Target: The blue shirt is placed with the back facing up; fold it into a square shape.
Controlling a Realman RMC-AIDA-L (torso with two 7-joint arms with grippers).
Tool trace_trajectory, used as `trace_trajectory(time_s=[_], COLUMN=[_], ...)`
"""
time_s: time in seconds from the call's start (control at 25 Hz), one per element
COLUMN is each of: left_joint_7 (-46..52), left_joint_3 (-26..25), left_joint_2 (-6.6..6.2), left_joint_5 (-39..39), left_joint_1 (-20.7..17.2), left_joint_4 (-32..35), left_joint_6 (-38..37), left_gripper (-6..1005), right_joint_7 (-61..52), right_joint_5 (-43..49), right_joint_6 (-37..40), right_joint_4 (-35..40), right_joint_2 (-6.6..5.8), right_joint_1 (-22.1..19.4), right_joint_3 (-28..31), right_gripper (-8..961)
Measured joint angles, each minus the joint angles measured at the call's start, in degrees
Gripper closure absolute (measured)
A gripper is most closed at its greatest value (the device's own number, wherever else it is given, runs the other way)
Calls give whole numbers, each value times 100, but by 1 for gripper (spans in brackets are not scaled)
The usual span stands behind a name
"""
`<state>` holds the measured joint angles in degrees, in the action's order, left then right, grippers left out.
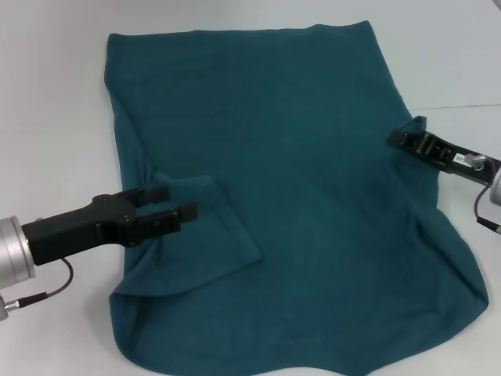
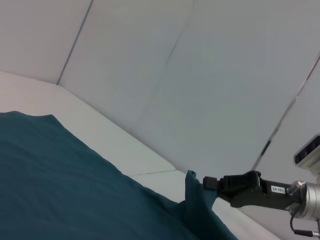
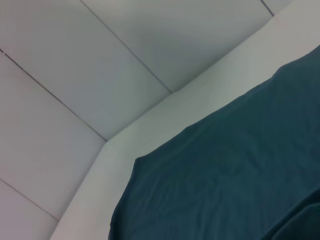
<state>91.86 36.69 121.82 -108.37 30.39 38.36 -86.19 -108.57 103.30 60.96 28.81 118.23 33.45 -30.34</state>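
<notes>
The blue shirt [image 1: 297, 180] lies spread across a white tabletop [image 1: 47, 117], plain side up, covering most of the surface from the near edge to close by the far edge. Near the table's left front, the left sleeve [image 1: 207, 227] is folded inward onto the shirt's body, forming a flap with a slanted edge. The left gripper [image 1: 174, 202] hovers over that flap, its two black fingers spread apart and holding nothing. Farther back, by the right edge of the table, the right gripper [image 1: 403, 138] pinches the shirt's right side, fingers pressed together on a small peak of cloth lifted off the surface; the left wrist view shows the same raised tuft of fabric clamped at the tips of the right gripper [image 2: 210, 184]. The far hem runs straight, close to the far edge of the tabletop, in front of a pale panelled wall [image 2: 200, 75].
</notes>
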Motion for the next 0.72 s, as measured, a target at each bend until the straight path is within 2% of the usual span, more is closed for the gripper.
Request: trace_trajectory(time_s=[0.12,0.4,0.52,0.72], left_joint_7=[2,4,6,5], left_joint_3=[-29,-37,-39,-39], left_joint_2=[0,0,0,0], left_joint_5=[0,0,0,0], left_joint_1=[-6,-26,-25,-23], left_joint_4=[-2,-12,-21,-22], left_joint_6=[41,112,124,123], left_gripper=[124,123,124,125], right_joint_7=[6,-55,-270,-789], right_joint_5=[0,-1,3,149], right_joint_6=[-40,446,466,383], right_joint_4=[-147,-196,-157,-131], right_joint_2=[0,-5,-102,-382], right_joint_1=[97,185,137,-84], right_joint_3=[-121,-554,-569,-580], right_gripper=[937,698,625,503])
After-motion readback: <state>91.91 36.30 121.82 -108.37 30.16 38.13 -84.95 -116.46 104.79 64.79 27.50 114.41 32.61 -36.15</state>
